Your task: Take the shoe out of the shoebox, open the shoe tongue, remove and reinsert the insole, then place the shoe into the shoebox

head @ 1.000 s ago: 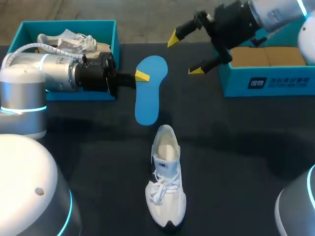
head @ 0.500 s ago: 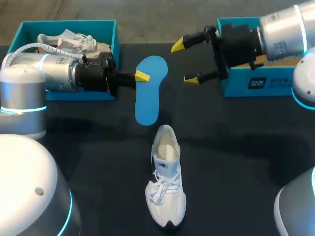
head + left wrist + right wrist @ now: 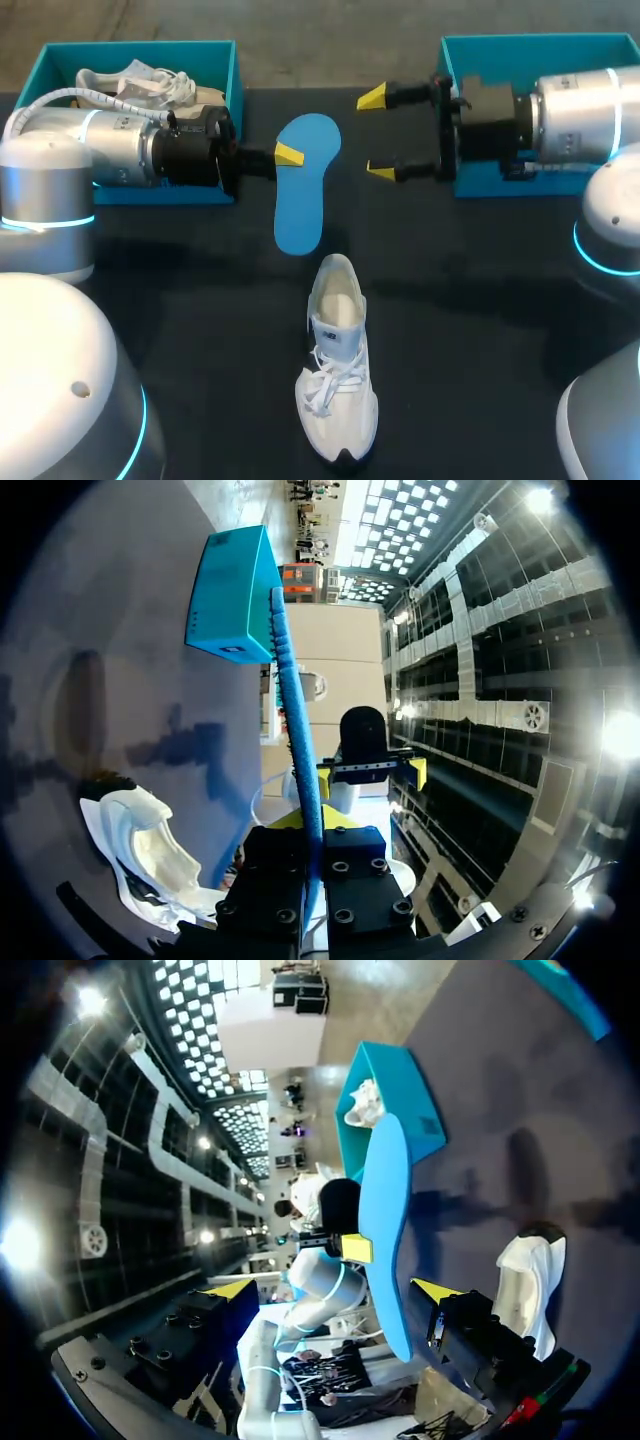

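We have the insole pinched by its left edge in our left fingers. They are clamped on its wider end, and it appears to be carried well above the desk. Its long axis runs from the desk's far edge toward the near edge, with the broad end far and the narrow heel end near. The left wrist view shows it edge-on, running straight out from between those fingers.

Our right fingers are spread wide and hold nothing. They point in from the right, level with the insole's broad end. One tip sits nearer the far edge and the other nearer us, with the insole's free right edge straight ahead of them across a small gap. In the right wrist view its blue face stands ahead, in the opening between the two tips.

The shoe lies on the desk toward the middle of the near edge, with its toe near and its open heel far. That puts it almost in line with the insole, whose narrow end sits just beyond the collar.

We judge that reinsertion turns on this line-up. The left arm already has the insole, while the right is near enough to take its far side or come down to steady the shoe. The left shoebox sits at the far-left corner and the right shoebox at the far-right corner.
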Robot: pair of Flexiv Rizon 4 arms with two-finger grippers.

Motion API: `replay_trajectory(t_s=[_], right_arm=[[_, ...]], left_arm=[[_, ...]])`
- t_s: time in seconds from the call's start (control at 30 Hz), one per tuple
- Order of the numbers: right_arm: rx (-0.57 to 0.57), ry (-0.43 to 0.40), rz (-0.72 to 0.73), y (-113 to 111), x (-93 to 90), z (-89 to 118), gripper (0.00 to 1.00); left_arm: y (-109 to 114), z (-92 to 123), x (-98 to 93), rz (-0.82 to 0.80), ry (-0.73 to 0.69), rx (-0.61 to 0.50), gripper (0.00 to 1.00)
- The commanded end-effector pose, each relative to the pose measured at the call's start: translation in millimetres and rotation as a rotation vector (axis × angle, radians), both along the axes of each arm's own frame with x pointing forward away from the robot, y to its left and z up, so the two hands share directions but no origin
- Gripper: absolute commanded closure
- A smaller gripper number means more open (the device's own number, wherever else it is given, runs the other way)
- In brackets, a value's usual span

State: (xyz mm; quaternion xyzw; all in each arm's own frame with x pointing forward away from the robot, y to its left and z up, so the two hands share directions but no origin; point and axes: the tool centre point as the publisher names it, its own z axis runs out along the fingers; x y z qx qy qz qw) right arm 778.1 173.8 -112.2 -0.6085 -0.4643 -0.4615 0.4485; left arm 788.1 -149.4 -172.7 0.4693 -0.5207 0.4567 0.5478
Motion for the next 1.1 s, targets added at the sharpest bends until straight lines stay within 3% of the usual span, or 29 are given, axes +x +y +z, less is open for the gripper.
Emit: replay_trajectory(t_s=[0.03,0.27,0.57,0.77,0.9,1.03,1.1], right_arm=[[0.048,0.007,-0.018,2.3,-1.2,-1.5,0.00],[0.040,0.017,-0.025,2.3,-0.7,-1.2,0.00],[0.040,0.017,-0.025,2.3,-0.7,-1.2,0.00],[0.040,0.017,-0.025,2.3,-0.7,-1.2,0.00],[0.040,0.017,-0.025,2.3,-0.7,-1.2,0.00],[0.040,0.017,-0.025,2.3,-0.7,-1.2,0.00],[0.040,0.017,-0.025,2.3,-0.7,-1.2,0.00]], left_arm=[[0.3,0.4,-0.9,0.001,-0.001,0.002,1.00],[-4.2,23.0,-5.4,0.063,-0.368,0.063,1.00],[10.7,53.8,-0.7,0.280,-0.981,0.121,1.00],[17.5,51.8,-2.8,0.467,-1.487,0.131,1.00],[18.6,41.6,-5.9,0.610,-1.999,0.141,1.00],[19.6,39.6,2.7,0.672,-2.299,0.111,1.00],[20.3,40.7,9.1,0.692,-2.371,0.090,1.00]])
